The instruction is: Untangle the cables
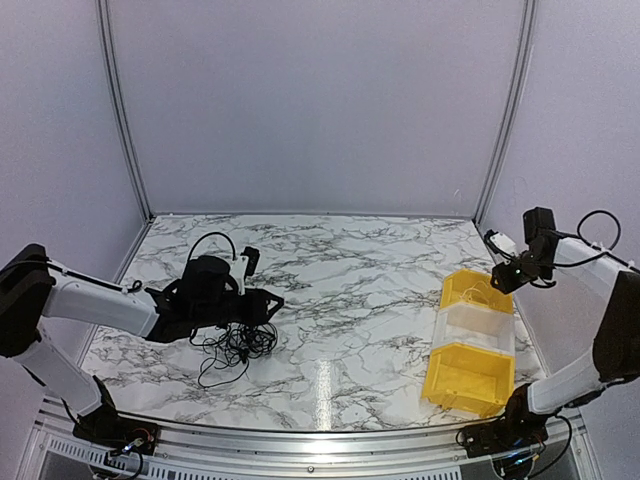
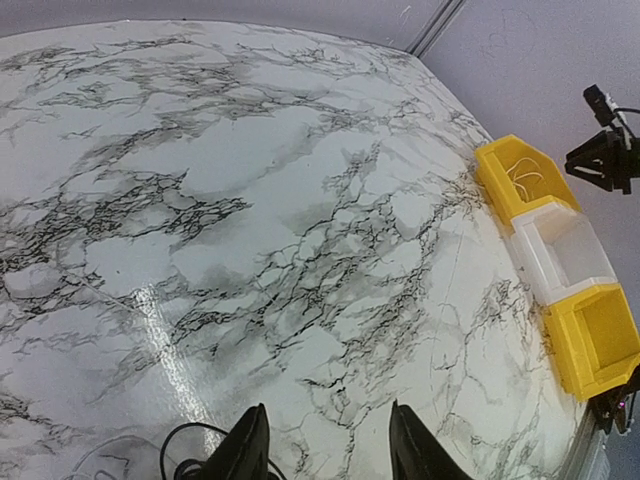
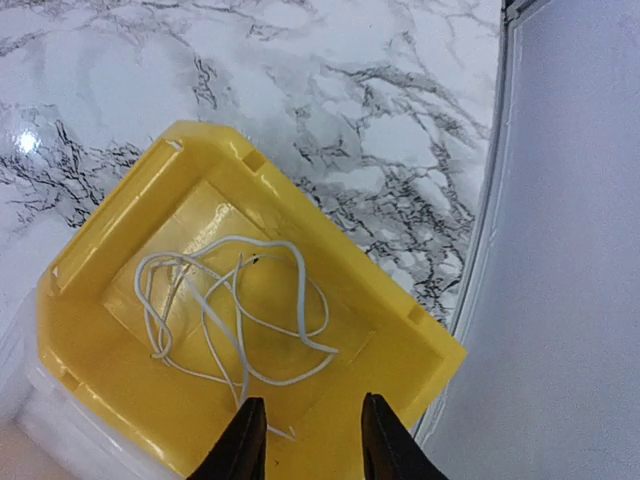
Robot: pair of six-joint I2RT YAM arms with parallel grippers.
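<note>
white cable (image 3: pixel 236 312) in yellow bin (image 3: pixel 390 350), black cables (image 1: pixel 232 345) beside left hand (image 1: pixel 264 304)

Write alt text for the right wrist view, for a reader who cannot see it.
A thin white cable lies in loose loops on the floor of a yellow bin, seen from above. The right gripper hangs over it, its black fingers apart and empty. Marble table lies beyond, a grey wall beside it.

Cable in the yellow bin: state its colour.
White cable, clearest in the right wrist view.
</note>
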